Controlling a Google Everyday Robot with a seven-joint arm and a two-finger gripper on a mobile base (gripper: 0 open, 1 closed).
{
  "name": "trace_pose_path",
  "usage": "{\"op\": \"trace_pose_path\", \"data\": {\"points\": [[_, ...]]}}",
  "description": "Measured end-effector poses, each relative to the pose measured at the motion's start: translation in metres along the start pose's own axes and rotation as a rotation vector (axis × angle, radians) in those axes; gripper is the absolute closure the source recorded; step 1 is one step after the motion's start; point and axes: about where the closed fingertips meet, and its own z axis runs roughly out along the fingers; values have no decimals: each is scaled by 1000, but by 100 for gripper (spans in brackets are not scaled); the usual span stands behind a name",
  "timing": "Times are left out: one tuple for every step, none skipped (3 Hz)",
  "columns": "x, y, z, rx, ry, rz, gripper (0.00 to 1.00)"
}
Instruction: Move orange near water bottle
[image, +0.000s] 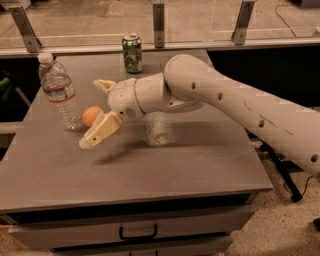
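The orange sits on the grey table, just right of the water bottle's base and very close to it. The water bottle stands upright near the table's left edge. My gripper is open, with the orange between its widely spread fingers. One finger is above and behind the orange. The other finger is in front of it and low over the table. Neither finger clearly touches the fruit.
A green soda can stands at the back of the table. A small pale patch of reflected light lies mid-table under my arm. A railing with metal posts runs behind the table. Drawers are below the front edge.
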Motion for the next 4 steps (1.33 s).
{"op": "trace_pose_path", "data": {"points": [[5,-5,-10,26,-2,12,0],[11,-31,-72,116,34,-25,0],[15,-58,-154,225,113,-74,0],[-2,-68,-232,320,203,-138,0]]}}
